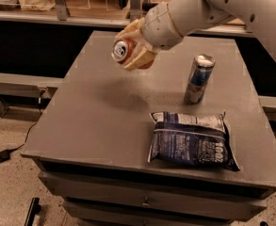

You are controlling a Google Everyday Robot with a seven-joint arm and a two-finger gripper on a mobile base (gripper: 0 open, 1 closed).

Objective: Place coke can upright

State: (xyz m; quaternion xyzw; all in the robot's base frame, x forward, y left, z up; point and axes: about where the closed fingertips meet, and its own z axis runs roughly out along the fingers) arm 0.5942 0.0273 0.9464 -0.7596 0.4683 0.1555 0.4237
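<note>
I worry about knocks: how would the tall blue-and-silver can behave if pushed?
Tall, slim and upright, the blue-and-silver metal can likely tips easily; round sides suggest it then rolls. The tool, gripping the tilted red aluminium coke can, hovers over the grey table.
</note>
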